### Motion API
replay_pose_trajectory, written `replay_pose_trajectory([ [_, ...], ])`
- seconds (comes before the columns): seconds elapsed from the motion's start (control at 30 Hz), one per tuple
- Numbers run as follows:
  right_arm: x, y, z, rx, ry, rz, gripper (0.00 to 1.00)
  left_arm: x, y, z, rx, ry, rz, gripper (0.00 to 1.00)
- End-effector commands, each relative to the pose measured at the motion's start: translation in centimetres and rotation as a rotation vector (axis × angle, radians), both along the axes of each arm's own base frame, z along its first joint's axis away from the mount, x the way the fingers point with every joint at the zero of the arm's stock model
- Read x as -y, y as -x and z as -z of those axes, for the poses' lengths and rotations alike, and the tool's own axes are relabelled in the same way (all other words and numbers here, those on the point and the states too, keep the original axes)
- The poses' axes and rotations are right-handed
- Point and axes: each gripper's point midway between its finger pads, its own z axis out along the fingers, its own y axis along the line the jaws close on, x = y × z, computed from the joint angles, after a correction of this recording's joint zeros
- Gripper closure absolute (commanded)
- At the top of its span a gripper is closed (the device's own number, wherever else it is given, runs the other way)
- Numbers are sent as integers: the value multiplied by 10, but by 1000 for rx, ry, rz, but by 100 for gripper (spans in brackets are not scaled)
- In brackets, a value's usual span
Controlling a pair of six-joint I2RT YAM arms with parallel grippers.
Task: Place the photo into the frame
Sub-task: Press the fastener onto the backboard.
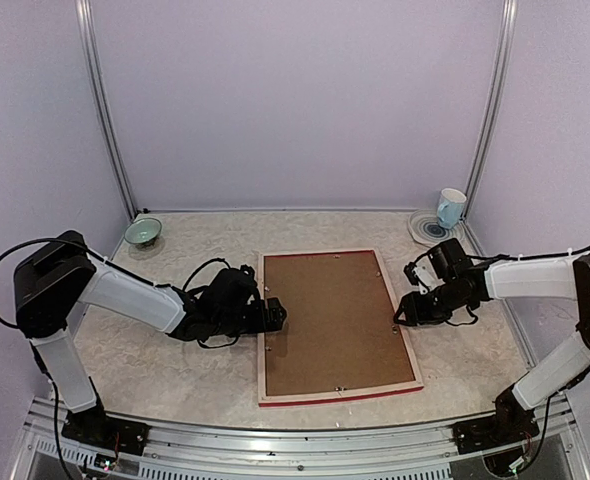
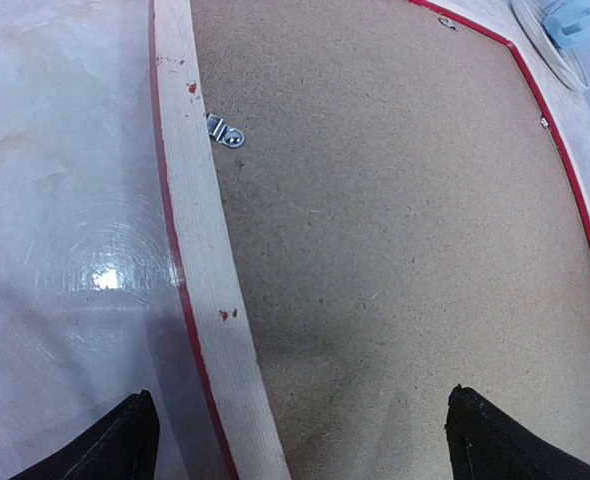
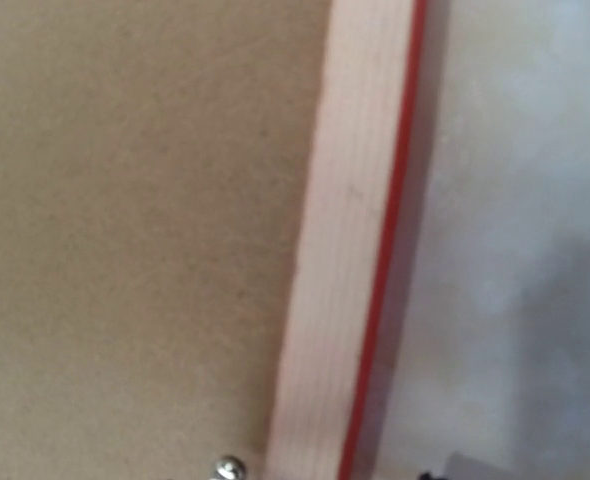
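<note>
Here is the frame (image 1: 341,393), lying flat and face down in the middle of the table (image 1: 175,370), its long sides running near to far. The pale wood back is up, with a thin red line showing along the edges. A brown backing board (image 1: 330,320) sits inside it and fills the opening. On the left wrist camera a small metal tab (image 2: 225,132) lies on the board, right against the left rail.

The left gripper (image 1: 275,316) is low at the frame's left rail, about halfway along it. Its jaws stand wide apart and hold nothing. One black fingertip (image 2: 115,445) hangs over bare table just left of the rail, the other over the board.

Over on the right, the right gripper (image 1: 402,316) is just beside the right rail, also about halfway along. Its wrist camera shows only the rail, board, table and a small metal fastener, all blurred and very close. The fingers do not show there, and those jaws stand part open, but I cannot tell whether they touch the rail.

At the far left corner is a small green bowl (image 1: 143,232). At the far right, a pale blue cup (image 1: 452,207) stands on a saucer (image 1: 422,232), well apart from the frame.
</note>
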Motion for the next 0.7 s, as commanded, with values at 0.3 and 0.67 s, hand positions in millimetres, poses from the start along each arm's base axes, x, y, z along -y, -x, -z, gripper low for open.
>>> replay_pose_trajectory([
  [0.3,-4,1,10,16,84,-17,51,1,5,7,-31,-29,-2,1],
  [0.67,-9,5,15,7,110,-41,53,2,6,8,-34,-24,5,2],
])
